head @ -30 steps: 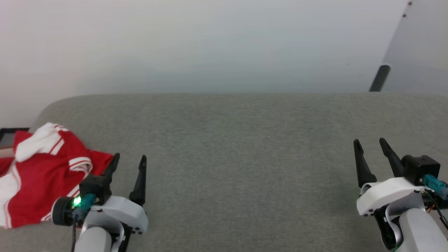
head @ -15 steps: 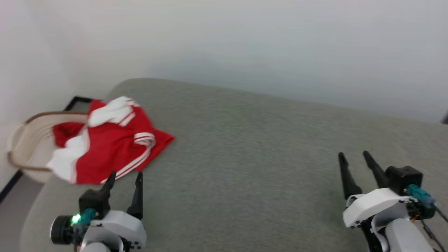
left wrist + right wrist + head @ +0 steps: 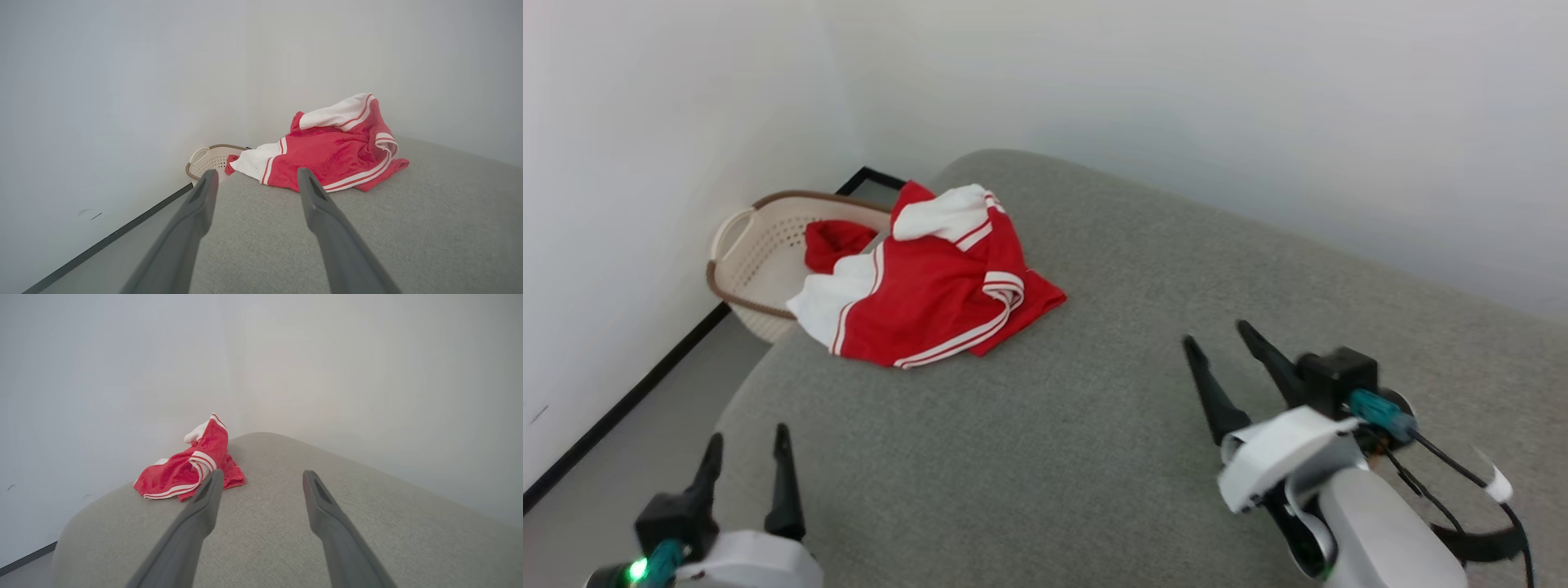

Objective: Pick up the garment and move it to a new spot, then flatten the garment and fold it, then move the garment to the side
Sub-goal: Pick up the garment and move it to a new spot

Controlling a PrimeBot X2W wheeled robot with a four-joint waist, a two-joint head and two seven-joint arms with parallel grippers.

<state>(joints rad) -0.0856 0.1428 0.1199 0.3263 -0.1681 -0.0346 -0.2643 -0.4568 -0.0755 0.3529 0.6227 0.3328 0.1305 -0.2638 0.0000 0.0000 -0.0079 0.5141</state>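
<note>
Fingers, left gripper (image 3: 749, 437): two dark fingers spread well apart, nothing between them, touching nothing. Hovers at the near-left edge of the grey cushion (image 3: 1094, 425).
Fingers, right gripper (image 3: 1215, 332): parted likewise and empty, tips clear of the upholstery. Sits near-right, pointing toward the far left.
Garment (image 3: 931, 294): red with white sleeves and striped trim, crumpled in a heap on the far-left corner of the cushion. Well apart from both grippers.
Overhang: a white-and-red part spills off the left edge toward the basket (image 3: 737, 245), and a red bit lies inside it. Cannot tell for sure whether that bit is the same piece.
Basket: pale with a brown rim, on the floor in the wall corner, just beside the cushion.
Handling (judged): light, limp, soft knit with no stiffness. Will sag and trail when lifted. Not fragile. A firm pinch should hold without slipping.
Where to take hold (judged): a raised fold on the near-right side of the heap, either the striped sleeve cuff or the red corner pointing right. Pinching few layers should let it open out as it rises.
Risk (judged): the overhanging part may catch on the basket rim.
</note>
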